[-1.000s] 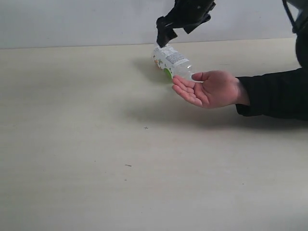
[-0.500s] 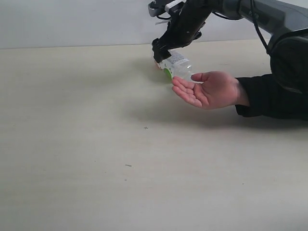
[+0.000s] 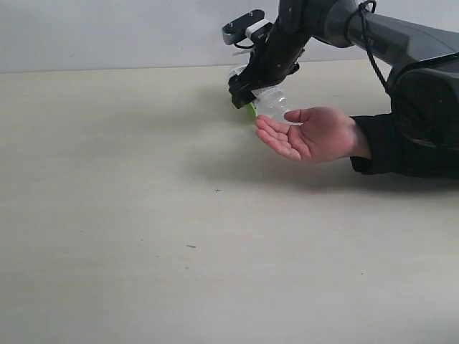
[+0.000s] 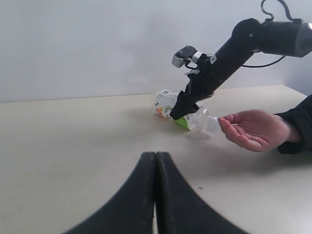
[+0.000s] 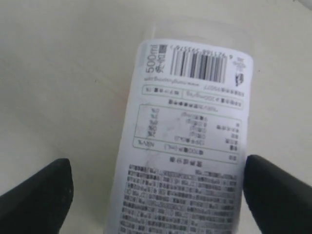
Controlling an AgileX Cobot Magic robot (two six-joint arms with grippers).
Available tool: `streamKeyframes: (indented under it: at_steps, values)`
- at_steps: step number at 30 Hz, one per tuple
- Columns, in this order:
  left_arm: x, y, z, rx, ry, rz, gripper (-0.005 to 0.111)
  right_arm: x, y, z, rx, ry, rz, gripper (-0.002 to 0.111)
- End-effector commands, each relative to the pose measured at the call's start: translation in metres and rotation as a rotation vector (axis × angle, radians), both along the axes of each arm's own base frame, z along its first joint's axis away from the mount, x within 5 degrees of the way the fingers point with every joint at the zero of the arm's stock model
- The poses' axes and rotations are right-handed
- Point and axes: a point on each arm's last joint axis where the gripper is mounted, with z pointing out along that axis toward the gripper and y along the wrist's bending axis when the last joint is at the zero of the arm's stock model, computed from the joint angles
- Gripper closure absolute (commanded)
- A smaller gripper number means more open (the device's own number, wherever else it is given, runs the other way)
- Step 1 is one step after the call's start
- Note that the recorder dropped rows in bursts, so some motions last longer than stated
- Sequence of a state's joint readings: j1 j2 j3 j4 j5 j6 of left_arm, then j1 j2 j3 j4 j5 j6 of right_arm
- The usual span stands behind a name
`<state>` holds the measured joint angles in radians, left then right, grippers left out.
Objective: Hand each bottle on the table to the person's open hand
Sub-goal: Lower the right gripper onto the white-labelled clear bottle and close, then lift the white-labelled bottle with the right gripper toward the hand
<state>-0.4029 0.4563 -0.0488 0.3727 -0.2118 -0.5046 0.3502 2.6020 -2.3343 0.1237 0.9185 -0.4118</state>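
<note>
Right gripper (image 3: pixel 242 97): jaws spread wide, straddling the bottle (image 5: pixel 190 141) across its label. In the right wrist view one finger (image 5: pixel 41 197) stands clear of the label, with bare table (image 5: pixel 58 73) showing in the gap. The other finger (image 5: pixel 278 195) sits right at the label edge; can't tell if it touches. Not clamped on it.

Bottle: on its side on the table, far side of the exterior view. White printed label with barcode faces the wrist camera, green patch on the low side. The clear end points at the person's hand (image 3: pixel 312 135). That end is just beside the fingertips, maybe touching; the exterior view is too coarse to say.

Hand: palm up, fingers open, low over the table. A black sleeve (image 3: pixel 409 147) runs off the right edge.

Right arm (image 3: pixel 373 32) comes in from the upper right, above the sleeve.

Left gripper (image 4: pixel 156 195): jaws pressed together, nothing between them, well apart from the bottle and hand, pointing toward them across bare table.
</note>
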Motion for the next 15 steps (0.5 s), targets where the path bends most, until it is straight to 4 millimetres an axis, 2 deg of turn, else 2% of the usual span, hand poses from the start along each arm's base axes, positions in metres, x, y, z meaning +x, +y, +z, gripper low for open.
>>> streamKeyframes:
  at_steps: [1, 7, 10, 13, 14, 15]
  values:
    - [-0.0006, 0.0006, -0.0003, -0.008, -0.002, 0.004, 0.107, 0.0024, -0.0007, 0.0030, 0.001, -0.024, 0.001, 0.022]
    - [-0.0006, 0.0006, -0.0003, -0.008, -0.002, 0.004, 0.107, 0.0025, -0.0011, 0.0029, -0.002, -0.024, -0.005, 0.027]
    - [-0.0006, 0.0006, -0.0003, -0.008, -0.002, 0.004, 0.107, 0.0017, -0.0013, 0.0025, -0.001, -0.012, -0.013, 0.035]
    - [-0.0006, 0.0006, -0.0003, -0.008, -0.002, 0.004, 0.107, 0.0013, -0.0014, 0.0023, 0.008, -0.002, -0.035, 0.056]
    - [-0.0006, 0.0006, -0.0003, -0.008, -0.002, 0.004, 0.107, 0.0013, -0.0014, 0.0023, 0.010, 0.000, -0.041, 0.076]
    - [-0.0006, 0.0006, -0.0003, -0.008, -0.002, 0.004, 0.107, 0.0013, -0.0014, 0.0023, 0.010, 0.000, -0.041, 0.087]
